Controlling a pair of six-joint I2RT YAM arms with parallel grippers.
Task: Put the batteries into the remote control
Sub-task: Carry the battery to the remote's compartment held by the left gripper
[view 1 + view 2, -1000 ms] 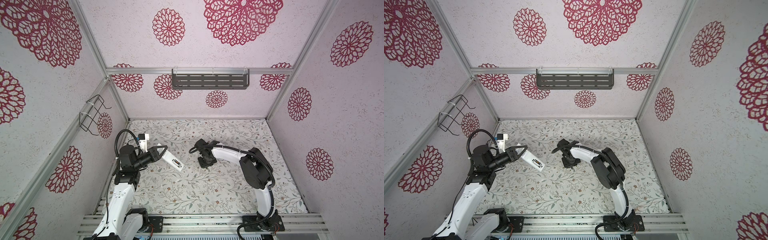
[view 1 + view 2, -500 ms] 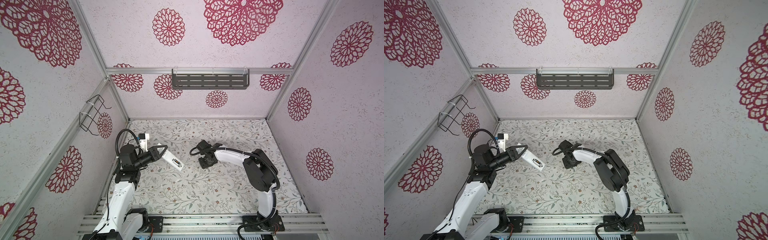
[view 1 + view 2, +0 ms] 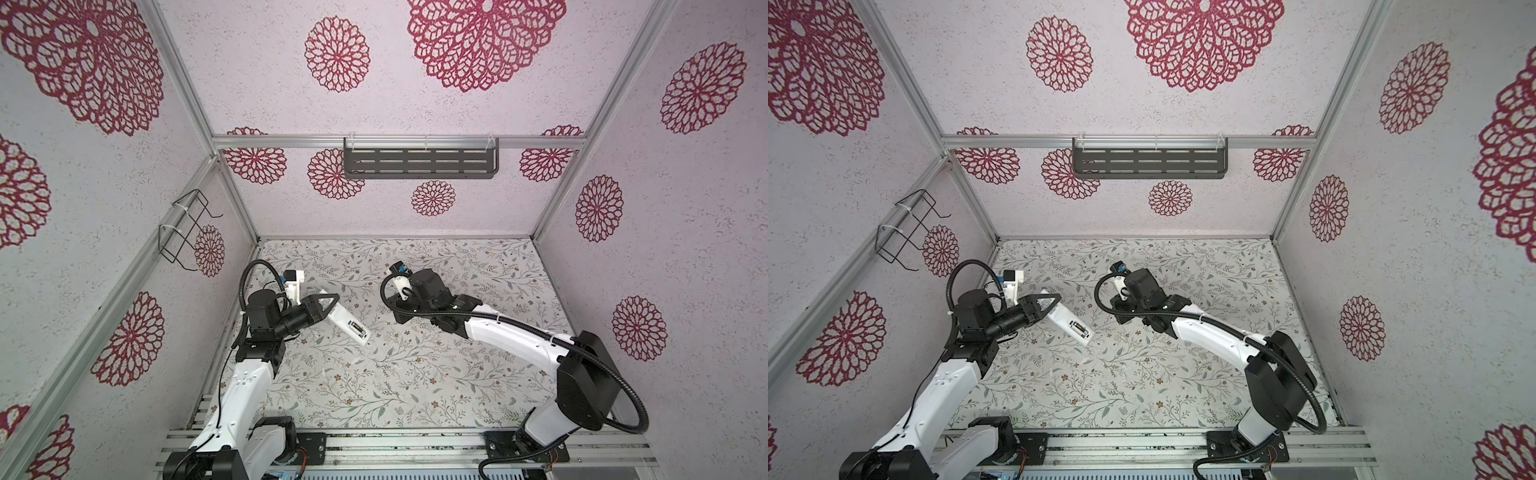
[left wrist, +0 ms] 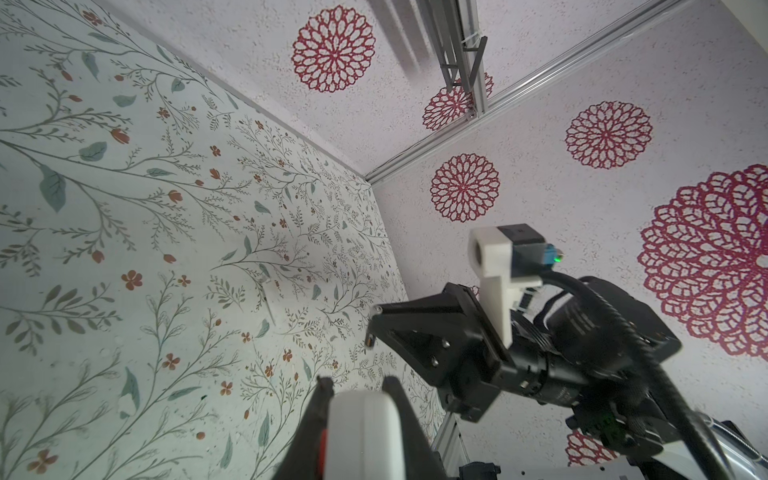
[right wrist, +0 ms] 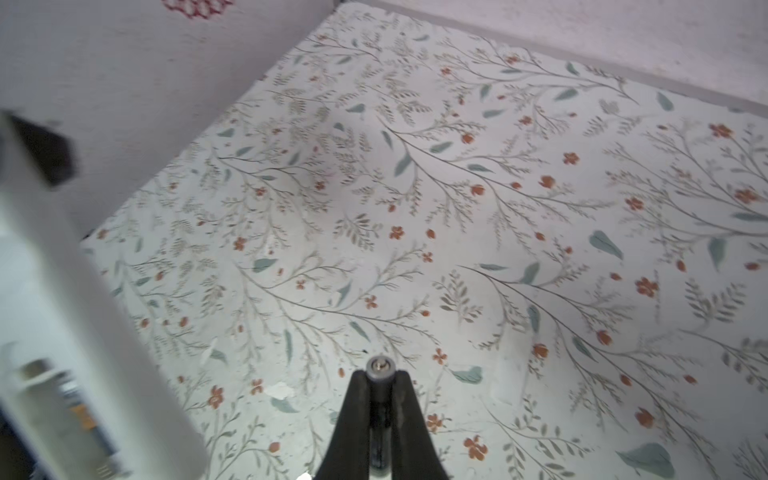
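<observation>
My left gripper (image 3: 332,302) is shut on the white remote control (image 3: 347,322) and holds it off the floral mat, slanting down to the right in both top views, back side up. Its open battery recess (image 3: 358,329) shows something dark and yellowish inside. The left wrist view shows the remote's end (image 4: 361,432) between the black fingers (image 4: 318,415). My right gripper (image 5: 379,380) is shut on a slim dark battery (image 5: 379,369), silvery tip poking past the fingertips. It hovers just right of the remote (image 5: 62,324). In the top views the wrist (image 3: 428,291) hides that battery.
The floral mat (image 3: 415,374) carries a few small white scraps (image 3: 357,360) in front of the remote. A grey slotted shelf (image 3: 419,164) hangs on the back wall and a wire rack (image 3: 187,232) on the left wall. Aluminium rails (image 3: 415,442) run along the front edge.
The right arm's elbow has swung out to the right and lower, while its gripper has risen well off the mat beside the remote. The left arm and remote have not moved.
</observation>
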